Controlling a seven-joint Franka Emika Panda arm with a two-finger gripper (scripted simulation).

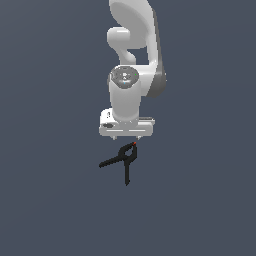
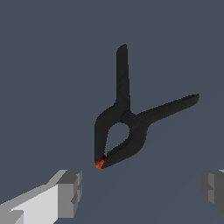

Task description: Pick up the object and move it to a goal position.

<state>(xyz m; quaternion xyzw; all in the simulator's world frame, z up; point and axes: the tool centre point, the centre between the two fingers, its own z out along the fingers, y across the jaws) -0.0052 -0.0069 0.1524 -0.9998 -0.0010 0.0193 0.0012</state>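
Note:
The object, a small black spring clamp [image 1: 125,159], lies on the dark grey surface with its two thin handles spread in a V and its rounded jaw end, tipped by a tiny red-orange dot, pointing toward the arm. In the wrist view the clamp [image 2: 127,124] fills the middle, red dot nearest the fingers. My gripper [image 1: 126,136] hangs just above and behind the jaw end, open and empty. Its two grey fingertips [image 2: 70,192] stand wide apart, with the clamp's red tip lying just beyond the gap between them.
The white Panda arm [image 1: 132,60] rises behind the clamp. The plain dark grey surface [image 1: 50,200] spreads all around; no other object shows.

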